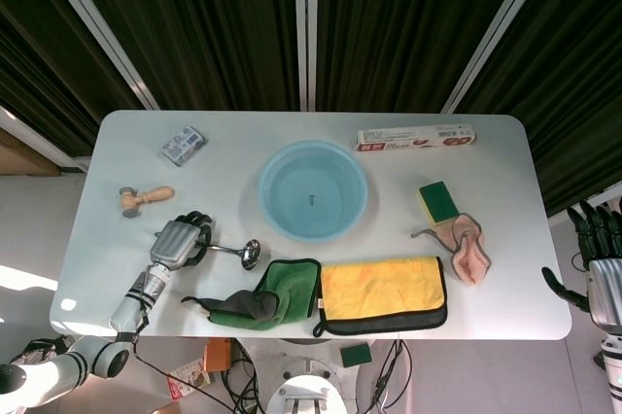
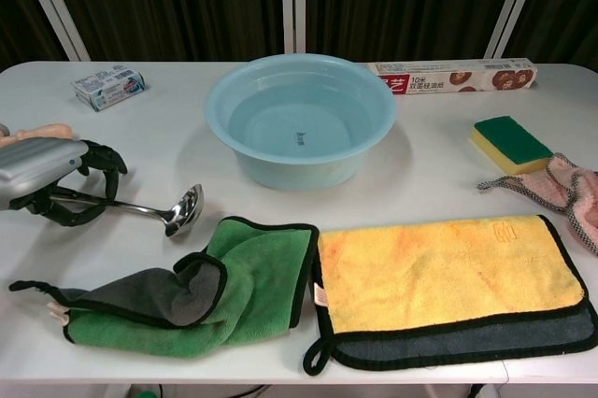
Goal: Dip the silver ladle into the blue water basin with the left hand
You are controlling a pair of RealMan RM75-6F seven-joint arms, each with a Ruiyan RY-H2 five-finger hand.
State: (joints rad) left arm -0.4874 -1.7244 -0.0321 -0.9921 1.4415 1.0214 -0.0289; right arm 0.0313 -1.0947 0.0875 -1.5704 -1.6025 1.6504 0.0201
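The silver ladle (image 1: pixel 236 251) lies left of the blue water basin (image 1: pixel 261 190), its bowl (image 2: pixel 182 209) low over the table beside the green cloth. My left hand (image 1: pixel 178 242) grips the ladle's handle, with dark fingers (image 2: pixel 101 160) curled over it. In the chest view the left hand (image 2: pixel 51 178) is at the left edge and the basin (image 2: pixel 299 172) holds clear water. My right hand (image 1: pixel 601 260) hangs off the table's right side, fingers apart, holding nothing.
A green and grey cloth (image 1: pixel 262 295) and a yellow cloth (image 1: pixel 383 293) lie along the front edge. A wooden-handled tool (image 1: pixel 144 198) and a soap pack (image 1: pixel 183 144) sit at the left. A wrap box (image 1: pixel 416 137), sponge (image 1: pixel 438 201) and pink cloth (image 1: pixel 466 247) are on the right.
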